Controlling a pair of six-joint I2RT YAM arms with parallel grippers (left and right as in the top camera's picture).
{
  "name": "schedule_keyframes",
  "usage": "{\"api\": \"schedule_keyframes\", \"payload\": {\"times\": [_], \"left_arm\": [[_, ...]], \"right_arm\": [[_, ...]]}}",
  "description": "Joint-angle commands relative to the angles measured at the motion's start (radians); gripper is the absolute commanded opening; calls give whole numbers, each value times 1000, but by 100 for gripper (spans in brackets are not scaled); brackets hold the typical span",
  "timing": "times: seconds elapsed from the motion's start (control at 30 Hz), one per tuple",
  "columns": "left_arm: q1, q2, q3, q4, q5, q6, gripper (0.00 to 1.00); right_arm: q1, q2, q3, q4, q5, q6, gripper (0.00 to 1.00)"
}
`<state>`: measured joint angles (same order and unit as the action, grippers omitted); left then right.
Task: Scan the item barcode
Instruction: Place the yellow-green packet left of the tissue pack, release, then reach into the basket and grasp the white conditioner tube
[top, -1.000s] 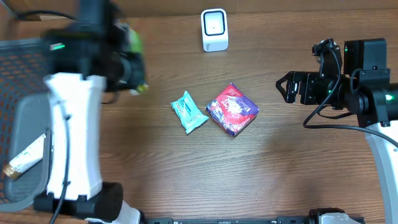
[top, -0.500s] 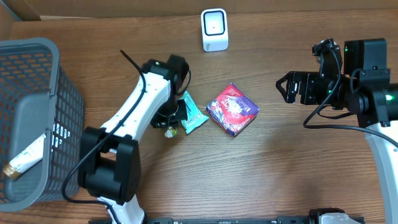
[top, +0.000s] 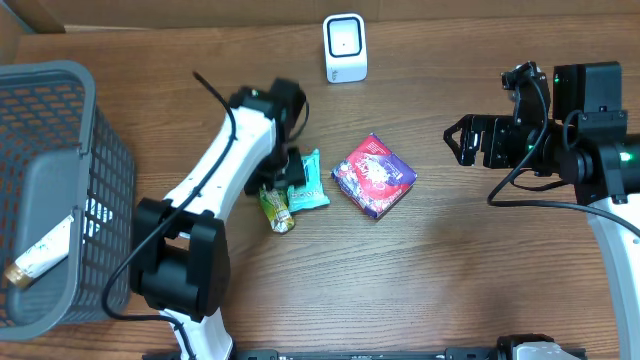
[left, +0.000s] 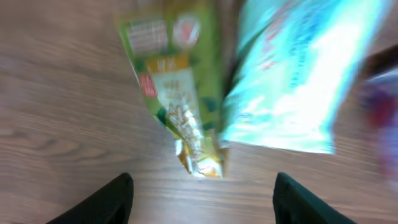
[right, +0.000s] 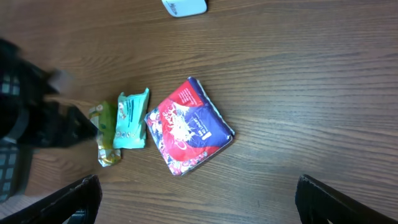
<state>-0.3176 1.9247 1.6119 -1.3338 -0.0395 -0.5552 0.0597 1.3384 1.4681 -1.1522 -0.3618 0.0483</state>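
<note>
Left arm (top: 225, 165) white links, black joints, black cable; right arm (top: 585, 100) black, green LEDs.

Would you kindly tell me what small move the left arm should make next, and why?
I'd probably raise the left gripper straight up and clear. Its jaws stand open, and the green packet lies free on the table against the teal packet, so nothing is held.

A green snack packet (top: 277, 210) lies flat, just beside a teal packet (top: 308, 186).
</note>
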Motion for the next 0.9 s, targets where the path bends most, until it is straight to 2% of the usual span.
{"api": "schedule_keyframes", "payload": {"times": [0.0,0.17,0.3,0.43,0.6,0.73,0.87], "left_arm": [[32,-64,225,-63,-28,-6,63],[136,-153,523,-168,-81,-7,63],[273,-249,627,-239,-152,-33,64],[481,-331,627,-327,-210,-80,68],[797,-356,576,-350,-168,-98,75],[984,-347,470,-289,-100,-114,77],[1078,-346,293,-169,-63,-129,77]], "right_arm": [[3,-3,24,2,2,-12,100],[3,-3,24,-2,2,-12,100],[3,-3,24,-2,2,-12,100],[3,-3,24,-2,2,-12,100],[3,-3,24,-1,2,-12,100],[3,-3,24,-3,2,-12,100],[3,-3,24,-3,1,-12,100]]}}
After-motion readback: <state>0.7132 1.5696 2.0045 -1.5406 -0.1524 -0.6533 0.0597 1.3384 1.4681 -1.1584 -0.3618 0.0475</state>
